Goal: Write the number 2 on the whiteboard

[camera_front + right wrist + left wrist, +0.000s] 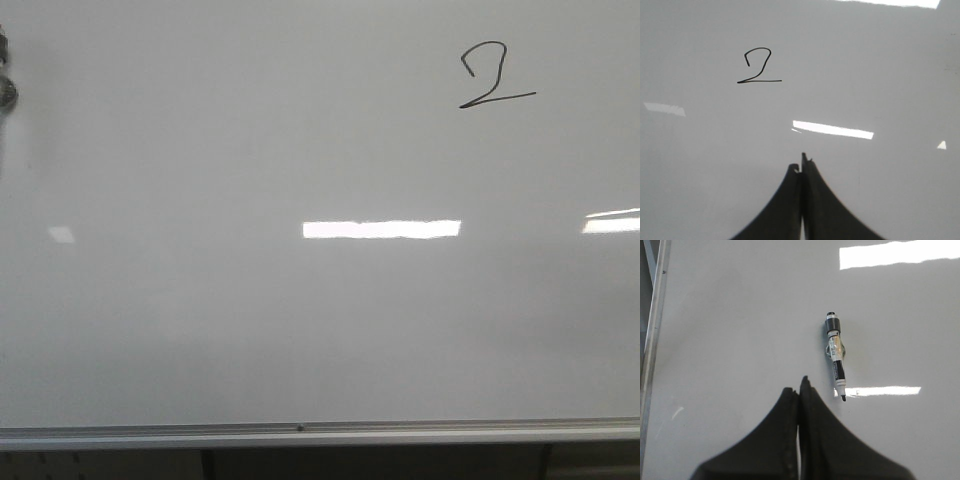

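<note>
A thin black number 2 (pixel 487 76) is drawn at the far right of the glossy whiteboard (pixel 250 330), which fills the front view. The right wrist view also shows the number 2 (pixel 758 67) on the whiteboard (pixel 880 75), well ahead of my right gripper (pixel 801 165), which is shut and empty. My left gripper (pixel 799 389) is shut with nothing in it above the whiteboard (pixel 730 330). An uncapped black-and-white marker (pixel 836 355) lies flat on the board just beyond the left fingertips, tip pointing back toward them. Neither gripper shows in the front view.
The silver edge rail (pixel 320 433) runs along the board's near side and the edge rail (pixel 654 325) also appears in the left wrist view. A dark object (pixel 5 90) pokes in at the far left edge. Bright light reflections (pixel 381 229) lie on the board.
</note>
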